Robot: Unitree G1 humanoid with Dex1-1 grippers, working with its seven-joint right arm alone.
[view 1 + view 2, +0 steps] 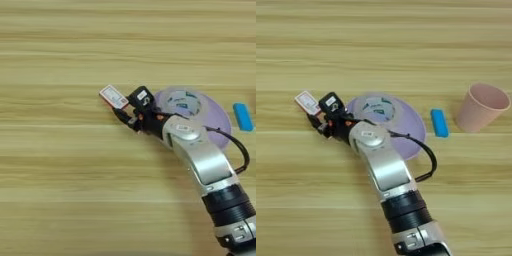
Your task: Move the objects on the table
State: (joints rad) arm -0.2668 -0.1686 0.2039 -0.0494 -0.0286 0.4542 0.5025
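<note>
Black claw (125, 111) holds the red-and-white box (114, 96) just above the counter. On the counter (60, 190), the lavender plate (220, 120), likely stiff and slick, carries the tape roll (184, 103), light, best pinched across its ring. Right of the plate lies the blue bar (243, 116), small and rigid. Thin box probably wants an edge grip.

Bright, even light falls from overhead on the surface (75, 45), with only faint soft shadows, no glare, and slight overall blur.
</note>
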